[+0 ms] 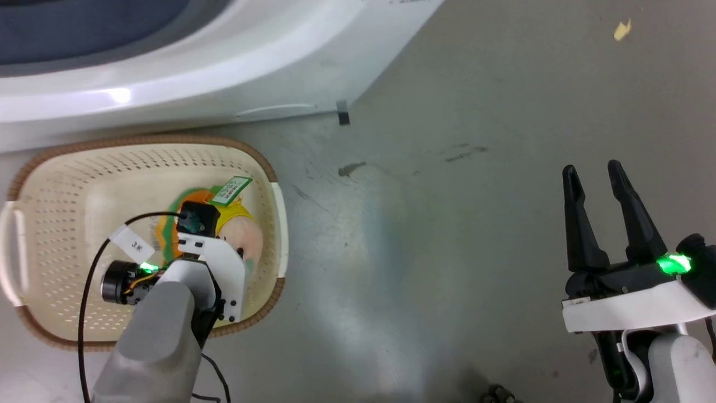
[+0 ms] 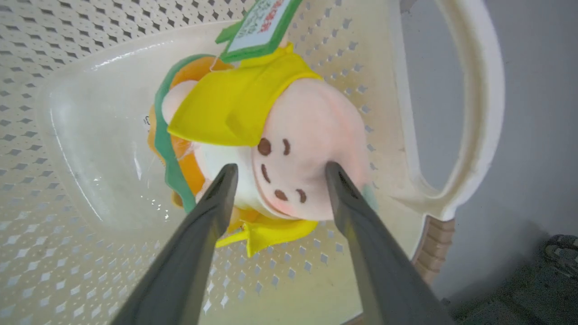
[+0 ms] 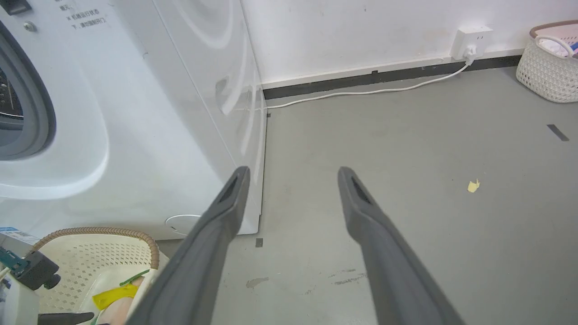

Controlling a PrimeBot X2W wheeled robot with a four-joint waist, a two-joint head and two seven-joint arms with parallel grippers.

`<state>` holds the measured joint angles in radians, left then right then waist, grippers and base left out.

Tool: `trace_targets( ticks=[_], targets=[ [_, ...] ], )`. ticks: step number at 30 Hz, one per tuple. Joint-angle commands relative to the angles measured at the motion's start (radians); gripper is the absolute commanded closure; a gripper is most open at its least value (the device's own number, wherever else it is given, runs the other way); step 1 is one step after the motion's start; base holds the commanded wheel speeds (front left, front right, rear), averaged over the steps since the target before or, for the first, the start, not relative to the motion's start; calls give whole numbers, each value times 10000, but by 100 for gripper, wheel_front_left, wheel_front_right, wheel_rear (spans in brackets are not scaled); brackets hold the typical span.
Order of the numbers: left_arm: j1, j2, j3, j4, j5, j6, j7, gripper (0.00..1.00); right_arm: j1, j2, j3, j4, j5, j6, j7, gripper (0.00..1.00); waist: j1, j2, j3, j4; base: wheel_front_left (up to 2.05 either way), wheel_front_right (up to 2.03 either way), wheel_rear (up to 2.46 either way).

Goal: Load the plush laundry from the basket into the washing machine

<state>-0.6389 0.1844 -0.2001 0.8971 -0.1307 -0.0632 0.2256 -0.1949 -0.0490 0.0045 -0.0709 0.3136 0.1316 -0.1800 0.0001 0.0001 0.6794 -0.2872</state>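
Two arms work before one large white washing machine (image 1: 224, 73), whose front fills the top left of the head view. The grey floor (image 1: 447, 224) lies below it. The basket (image 1: 67, 190) stands just beside the machine's base, probably so the carry to the drum stays short. The right pincer (image 1: 592, 168) hangs over bare floor well apart from the basket, fingers apart and holding nothing, seemingly parked out of the way. The left arm reaches down into the basket; in the left wrist view the left pincer (image 2: 281, 168) has its fingers spread either side of the doll's head, not yet clamped. Whether the fingertips touch the cloth cannot be told. The plush laundry (image 2: 311, 135) lies on the basket floor, face up. Its long axis runs along the basket's length, head toward the robot's-right handle and orange body toward the middle. Its green tag (image 1: 230, 190) points toward the machine.
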Motion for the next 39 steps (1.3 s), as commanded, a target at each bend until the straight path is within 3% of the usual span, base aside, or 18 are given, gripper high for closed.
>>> trace_targets(
  ticks=[1, 8, 10, 22, 34, 39],
  targets=[
    [-358, 106, -106, 298, -113, 2, 64, 0, -191, -9, -1, -87, 136, -7, -109, 0, -1, -1, 244, -144, 0, 0, 0],
    [-977, 238, -284, 1024, -281, 225, 68, 0, -251, -10, -51, -167, 391, -7, -255, 0, -1, -1, 806, -367, 0, 0, 0],
    [-1096, 310, -345, 1237, -323, 260, 51, 100, -306, -10, -34, -154, 484, -7, -297, 0, -1, -1, 935, -450, 0, 0, 0],
    [-1317, 408, -424, 2494, -962, 305, -774, 100, -559, -11, -169, -168, 656, -8, -548, 0, -1, -1, 612, -476, 0, 0, 0],
    [-552, -145, -706, 3585, -1638, -297, -3122, 100, 135, -12, -621, -441, 50, -9, -799, 0, -1, -1, -1865, 538, 0, 0, 0],
    [298, -435, -969, 3465, -1778, -577, -4293, 100, 636, -12, -694, -518, -284, -9, -818, 0, -1, -1, -3134, 1335, 0, 0, 0]
  ],
)
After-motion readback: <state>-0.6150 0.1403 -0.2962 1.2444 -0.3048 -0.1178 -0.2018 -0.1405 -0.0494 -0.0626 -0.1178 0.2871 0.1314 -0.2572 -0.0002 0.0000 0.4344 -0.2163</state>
